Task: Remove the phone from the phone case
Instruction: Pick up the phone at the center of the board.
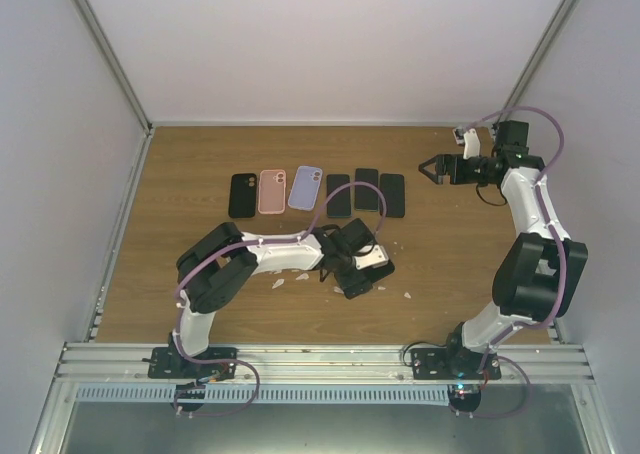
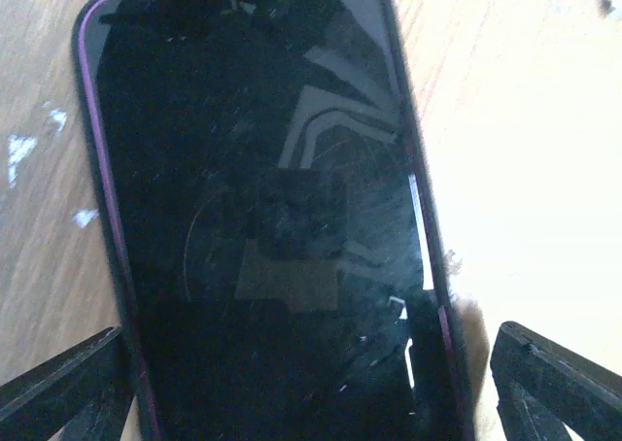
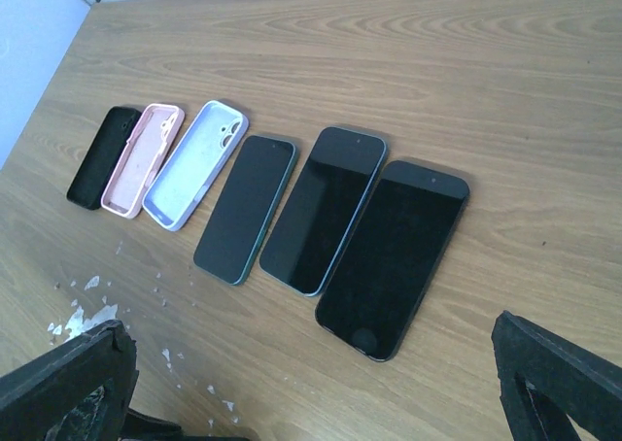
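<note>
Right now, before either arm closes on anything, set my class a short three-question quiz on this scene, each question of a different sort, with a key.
1. True or false: the left gripper and the right gripper both stand open.
2. How many empty cases lie in the row at the far side? A two, B three, C four.
3. Fill in: the cased phone below the left gripper has a ___ edge.
Key: 1 true; 2 B; 3 purple.
</note>
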Robot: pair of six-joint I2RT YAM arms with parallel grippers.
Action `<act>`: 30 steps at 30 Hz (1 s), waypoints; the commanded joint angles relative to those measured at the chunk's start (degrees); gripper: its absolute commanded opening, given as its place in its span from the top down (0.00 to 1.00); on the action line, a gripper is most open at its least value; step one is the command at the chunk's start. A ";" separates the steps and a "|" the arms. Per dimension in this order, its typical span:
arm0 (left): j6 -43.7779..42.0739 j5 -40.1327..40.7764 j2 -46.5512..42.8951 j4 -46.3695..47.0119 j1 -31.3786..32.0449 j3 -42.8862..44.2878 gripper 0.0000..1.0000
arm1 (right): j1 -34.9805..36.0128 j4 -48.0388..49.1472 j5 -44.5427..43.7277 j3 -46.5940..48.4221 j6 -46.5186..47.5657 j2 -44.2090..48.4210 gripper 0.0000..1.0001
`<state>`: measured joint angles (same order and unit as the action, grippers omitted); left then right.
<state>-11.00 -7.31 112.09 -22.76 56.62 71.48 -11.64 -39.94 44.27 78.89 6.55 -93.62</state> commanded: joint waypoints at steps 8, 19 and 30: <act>-0.47 3.20 4.53 -2.08 1.66 3.07 0.01 | -0.57 0.44 1.36 -0.69 -0.14 2.08 0.00; -10.17 -2.11 -4.66 -2.40 1.62 -2.05 0.30 | -0.52 1.25 5.94 -3.55 1.60 5.35 0.00; -19.50 -0.71 -12.76 0.94 1.60 -8.67 0.41 | 3.39 3.18 9.52 -18.61 1.81 7.13 0.02</act>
<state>-25.63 -8.58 103.50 -25.93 57.93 64.10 -10.44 -38.06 51.05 63.46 7.22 -88.03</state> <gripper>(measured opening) 0.805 0.985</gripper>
